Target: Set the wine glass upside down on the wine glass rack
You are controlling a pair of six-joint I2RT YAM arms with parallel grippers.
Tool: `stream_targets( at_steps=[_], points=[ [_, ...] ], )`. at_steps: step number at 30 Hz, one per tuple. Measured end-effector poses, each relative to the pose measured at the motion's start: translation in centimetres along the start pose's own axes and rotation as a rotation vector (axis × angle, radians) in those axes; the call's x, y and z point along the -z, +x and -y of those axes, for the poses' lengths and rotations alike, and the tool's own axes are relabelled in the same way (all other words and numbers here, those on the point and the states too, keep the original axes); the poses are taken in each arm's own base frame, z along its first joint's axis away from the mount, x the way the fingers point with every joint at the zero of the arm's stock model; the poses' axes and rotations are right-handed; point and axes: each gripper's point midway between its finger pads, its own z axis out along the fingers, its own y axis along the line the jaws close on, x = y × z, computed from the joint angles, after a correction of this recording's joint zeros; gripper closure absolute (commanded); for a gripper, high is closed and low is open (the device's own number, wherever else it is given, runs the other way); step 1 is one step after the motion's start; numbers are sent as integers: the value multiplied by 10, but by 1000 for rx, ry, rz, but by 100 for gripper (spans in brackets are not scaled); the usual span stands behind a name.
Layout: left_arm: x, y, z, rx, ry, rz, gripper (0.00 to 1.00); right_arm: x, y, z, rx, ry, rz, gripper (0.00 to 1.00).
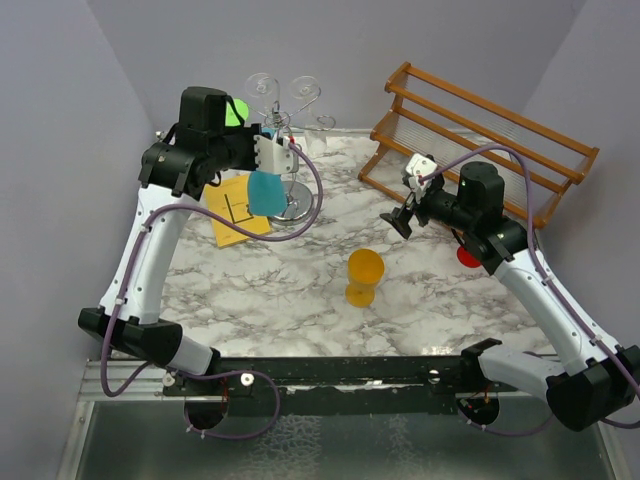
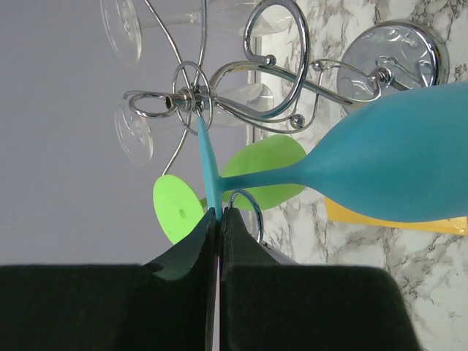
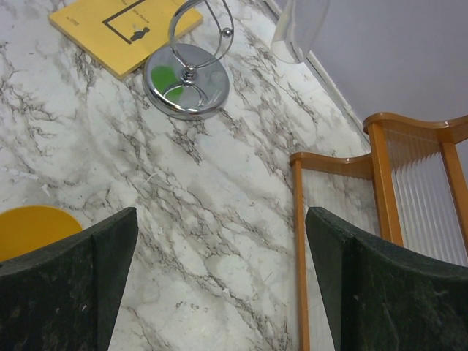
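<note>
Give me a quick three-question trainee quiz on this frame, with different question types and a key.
1. Which gripper holds the blue wine glass?
2. True or false: the right gripper is open and empty.
3. What lies next to the base of the wine glass rack? A. yellow booklet B. red cloth C. spoon

Key: 1. The left gripper, shut on the glass's foot. 2. True. 3. A.

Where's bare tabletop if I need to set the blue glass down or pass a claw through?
Bare marble lies front-left, between the yellow booklet and orange glass, and mid-table between the chrome rack and wooden rack. Crowded around the chrome rack: blue glass, left claw.
</note>
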Motion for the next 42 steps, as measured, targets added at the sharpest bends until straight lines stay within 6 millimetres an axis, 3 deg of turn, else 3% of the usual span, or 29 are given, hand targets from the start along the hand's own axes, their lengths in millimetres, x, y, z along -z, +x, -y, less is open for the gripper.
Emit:
stream_targets(
  at_steps=[14,23,42],
  points=[
    [-20,10,-7,-22,-53,-65,100,0,1,0,8,-1,-3,3],
    [-19,18,-21,-27,-118,-130,100,-2,3,0,11,-4,-7,3],
    [-19,40,-26,-9,-173,-253,100,-2,3,0,14,-4,-8,3]
  ],
)
